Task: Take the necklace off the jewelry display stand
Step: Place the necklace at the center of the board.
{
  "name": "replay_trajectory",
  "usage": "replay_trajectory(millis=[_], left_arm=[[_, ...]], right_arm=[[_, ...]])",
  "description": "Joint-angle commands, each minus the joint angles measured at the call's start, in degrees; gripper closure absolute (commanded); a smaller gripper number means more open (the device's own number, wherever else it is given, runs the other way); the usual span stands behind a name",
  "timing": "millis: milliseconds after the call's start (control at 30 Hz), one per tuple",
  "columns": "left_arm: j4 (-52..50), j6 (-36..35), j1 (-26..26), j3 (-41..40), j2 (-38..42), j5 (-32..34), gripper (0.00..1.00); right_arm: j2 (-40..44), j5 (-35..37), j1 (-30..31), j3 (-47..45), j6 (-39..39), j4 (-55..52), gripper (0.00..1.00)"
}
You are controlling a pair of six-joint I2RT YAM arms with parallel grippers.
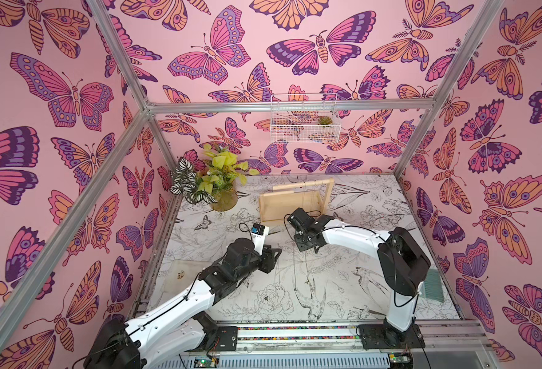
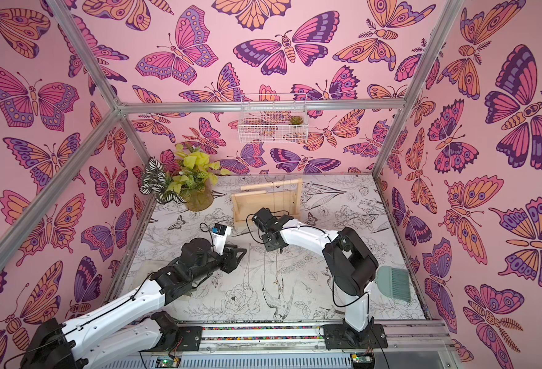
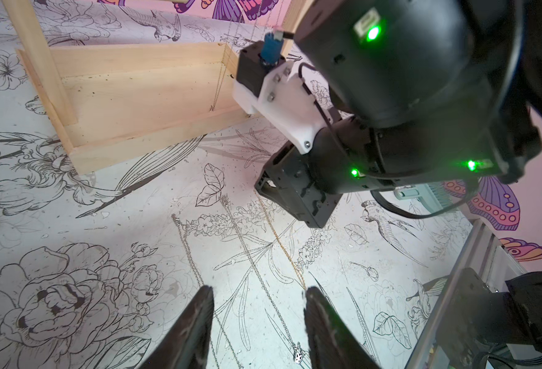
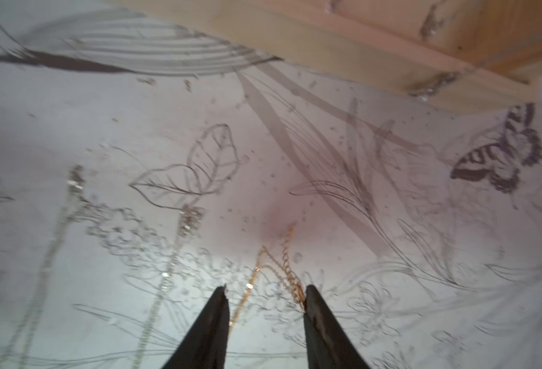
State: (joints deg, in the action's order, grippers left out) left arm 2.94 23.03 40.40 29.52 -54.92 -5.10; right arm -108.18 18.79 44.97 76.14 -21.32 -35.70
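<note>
Two silver chains [image 3: 259, 274] and a gold chain [image 4: 249, 284] lie before the pale wooden jewelry display stand [image 3: 135, 96], one fine necklace [image 3: 219, 83] hangs from its crossbar, and the left gripper [image 3: 258, 290] and right gripper [image 4: 264, 287] gape empty.

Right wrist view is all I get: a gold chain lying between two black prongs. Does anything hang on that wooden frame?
Observer: Yes. The left wrist view shows a thin chain hanging inside the jewelry display stand, reaching down toward its base board.
Operator: What is the other arm doing?
Observer: The left end effector is open and empty, poised over two silver chains laid out on the table.
</note>
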Motion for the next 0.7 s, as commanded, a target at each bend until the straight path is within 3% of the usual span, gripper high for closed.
replay_trajectory(millis=[0,33,67,167,233,267,400,567,600,667], left_arm=[[-0.06,0.05,-0.41,-1.48,0.87,0.29,0.50],[-0.13,0.18,-0.41,-1.32,0.73,0.27,0.50],[-0.18,0.05,-0.40,-1.10,0.45,0.12,0.50],[-0.15,0.06,-0.41,-0.45,-0.17,-0.44,0.50],[0.07,0.42,-0.41,-0.42,-0.60,-0.61,0.50],[0.45,0.53,-0.41,-0.43,-1.36,-1.33,0.50],[1.55,-1.29,1.55,1.17,-7.22,-6.35,0.50],[1.78,-8.14,11.00,7.11,-15.64,-3.25,0.45],[2.60,-9.25,12.09,7.88,-17.00,-3.32,0.49],[7.32,-9.99,13.17,6.75,-19.25,-3.43,0.76]], right_arm=[[2.20,1.74,0.81,1.91,0.19,-3.16,0.59],[3.65,-11.52,-0.99,-0.32,0.89,0.79,0.58],[5.08,-14.89,-1.83,-2.71,-0.25,5.02,0.60],[4.17,6.86,2.70,1.47,-1.71,-4.09,0.59],[5.71,-7.62,0.91,-0.61,-0.42,-0.63,0.58],[7.23,-10.53,0.01,-3.56,-2.40,2.85,0.58],[8.44,-3.73,0.04,-3.78,-2.99,0.96,0.58],[7.77,-6.86,-0.68,-2.82,-1.81,1.64,0.58],[7.56,-7.61,-0.99,-2.60,-2.07,1.60,0.58],[7.40,-9.75,-2.34,-2.34,-3.21,1.69,0.59]])
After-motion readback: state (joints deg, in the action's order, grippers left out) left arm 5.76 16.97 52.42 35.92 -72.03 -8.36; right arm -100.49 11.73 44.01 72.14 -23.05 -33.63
